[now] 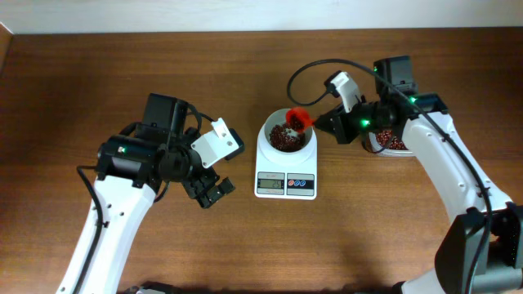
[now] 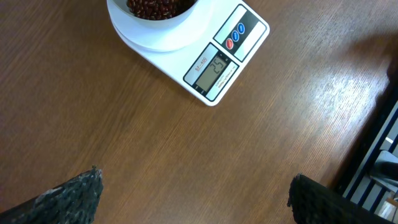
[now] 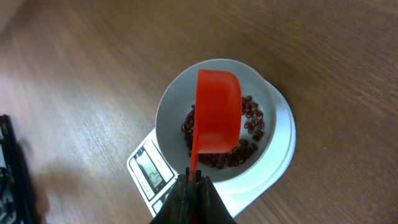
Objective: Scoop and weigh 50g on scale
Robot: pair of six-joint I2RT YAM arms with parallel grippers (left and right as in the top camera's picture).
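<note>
Clamping on anything, is the right gripper [image 3: 193,180]? — Ana

Its jaws are squeezing together on the thin handle of the red plastic scoop [image 3: 217,112], which is reaching out ahead of the fingertips and seems to be held mouth up over the white round bowl [image 3: 166,109]. — Ben

And the small dark red-brown beans [image 3: 252,121]? — Ana

They are lying in a loose heap in that bowl, directly beneath the scoop. The bowl is sitting on the small white digital scale [image 1: 286,184]. I am seeing some in the scoop too, so I am judging this load not yet fully tipped out. — Ben

Is the weighing finishing? — Ana

I am doubting it. The grey display [image 2: 213,68] is showing digits I am not reading with confidence, so I cannot tell whether the target is met. More beans are waiting in the bean container [image 1: 392,145] behind the right gripper. — Ben

The left gripper [image 1: 214,192]? — Ana

It is hovering with jaws wide apart, holding nothing, over bare wooden table [image 2: 124,124], with the scale lying ahead of its fingertips. — Ben
</note>
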